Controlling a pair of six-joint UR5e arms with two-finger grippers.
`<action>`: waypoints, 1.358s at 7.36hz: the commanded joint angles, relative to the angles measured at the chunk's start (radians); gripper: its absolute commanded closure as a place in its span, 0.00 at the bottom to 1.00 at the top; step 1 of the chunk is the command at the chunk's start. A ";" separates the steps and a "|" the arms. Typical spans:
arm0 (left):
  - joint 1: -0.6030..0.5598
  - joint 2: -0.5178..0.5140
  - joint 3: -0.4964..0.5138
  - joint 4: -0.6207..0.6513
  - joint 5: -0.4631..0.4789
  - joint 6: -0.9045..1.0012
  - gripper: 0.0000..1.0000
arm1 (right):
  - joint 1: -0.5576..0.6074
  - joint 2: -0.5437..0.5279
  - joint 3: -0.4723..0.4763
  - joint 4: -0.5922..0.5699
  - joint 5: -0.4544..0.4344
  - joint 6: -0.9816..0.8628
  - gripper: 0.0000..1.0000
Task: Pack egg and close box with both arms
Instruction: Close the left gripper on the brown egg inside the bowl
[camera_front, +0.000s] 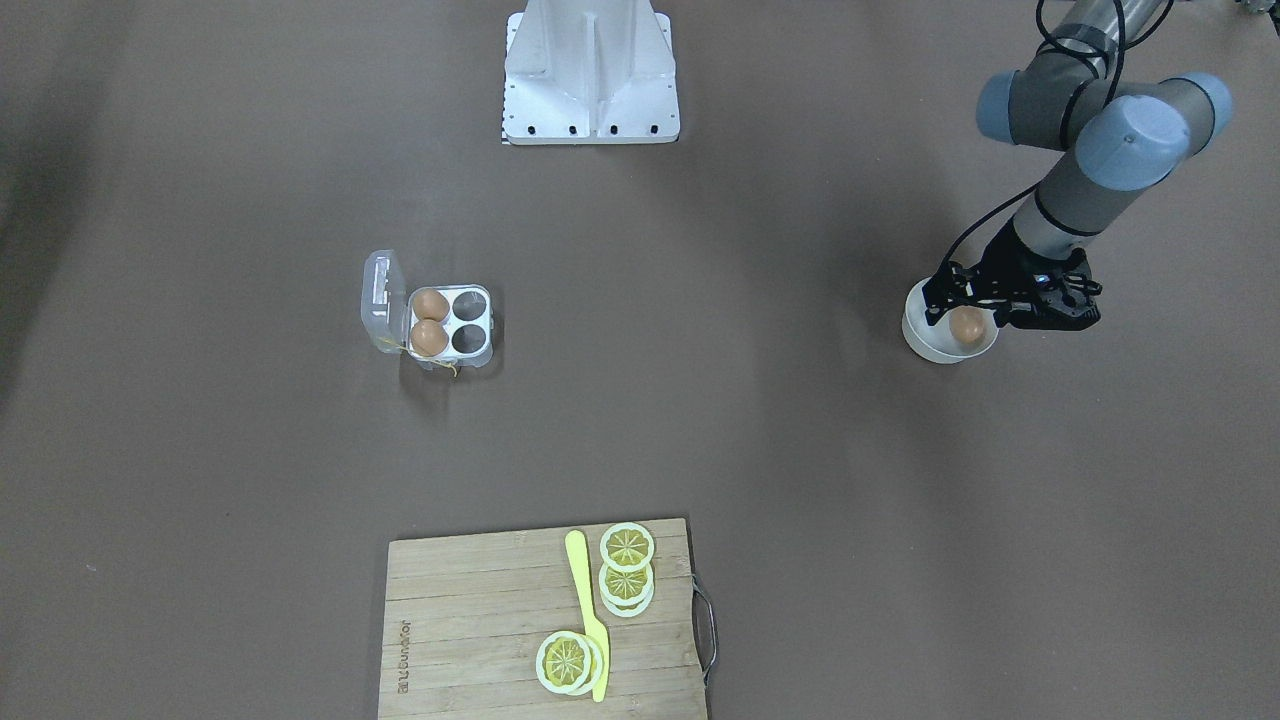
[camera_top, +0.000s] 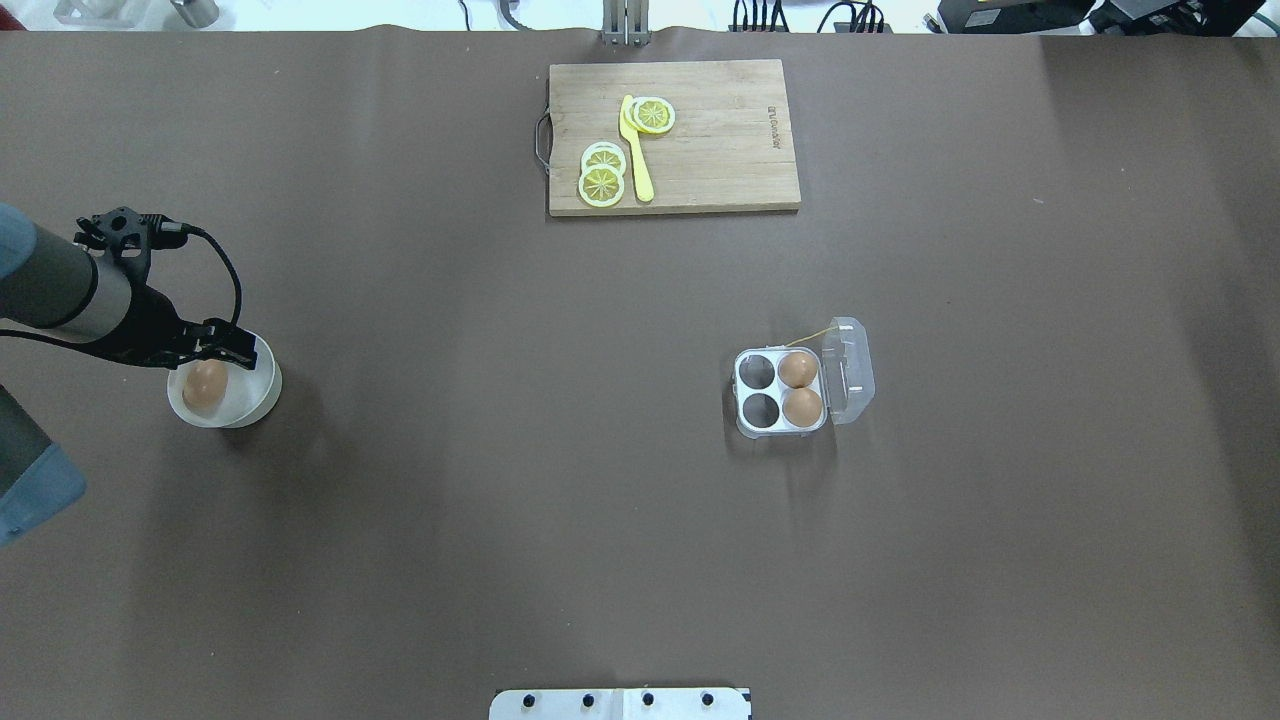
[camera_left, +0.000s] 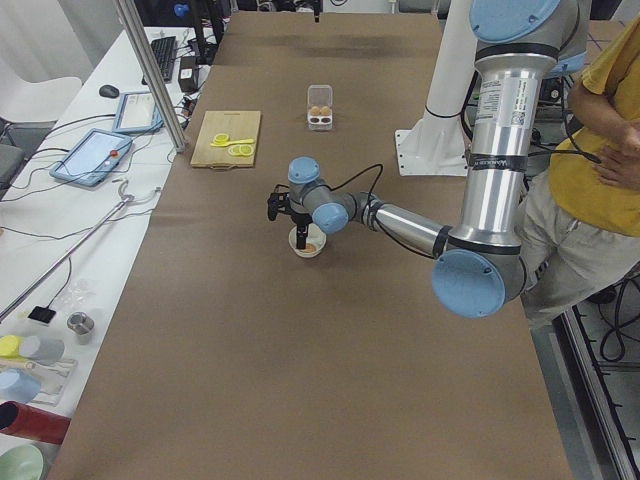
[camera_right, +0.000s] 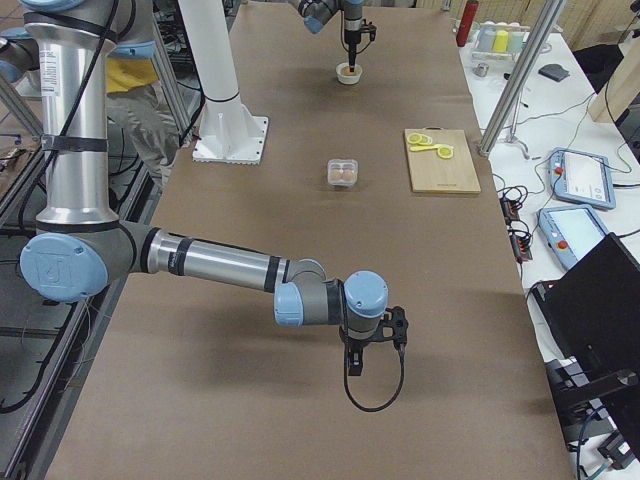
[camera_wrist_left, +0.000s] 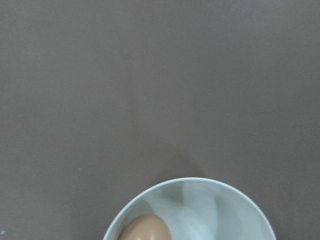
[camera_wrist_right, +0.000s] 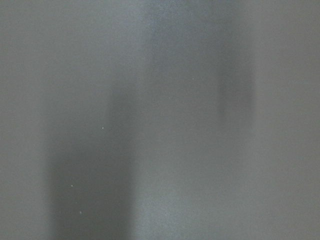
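A light-brown egg (camera_front: 967, 326) lies in a round white bowl (camera_front: 922, 340) at the table's end on my left side. My left gripper (camera_front: 970, 306) hangs just over the bowl and egg; it looks open and holds nothing. In the left wrist view the egg (camera_wrist_left: 146, 228) rests in the bowl (camera_wrist_left: 220, 200). The clear egg carton (camera_front: 470, 322) stands open, lid (camera_front: 382, 292) tipped back, with two eggs (camera_front: 430, 321) in the cells beside the lid and two cells empty. My right gripper (camera_right: 371, 340) shows only in the exterior right view, low over bare table; it is open.
A wooden cutting board (camera_front: 470, 620) with lemon slices (camera_front: 627, 548) and a yellow knife (camera_front: 588, 610) lies at the far side. The white robot base (camera_front: 590, 70) stands at the near side. A person (camera_left: 600, 150) stands beside the base.
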 joint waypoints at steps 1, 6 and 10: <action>0.014 -0.003 0.006 0.000 0.003 -0.006 0.03 | 0.000 0.002 -0.001 0.000 0.000 -0.001 0.00; 0.025 0.002 0.011 -0.003 0.014 -0.004 0.04 | 0.000 0.003 -0.001 0.000 0.000 -0.001 0.00; 0.030 -0.001 0.023 -0.003 0.015 -0.003 0.04 | 0.000 0.008 0.001 0.000 0.000 0.000 0.00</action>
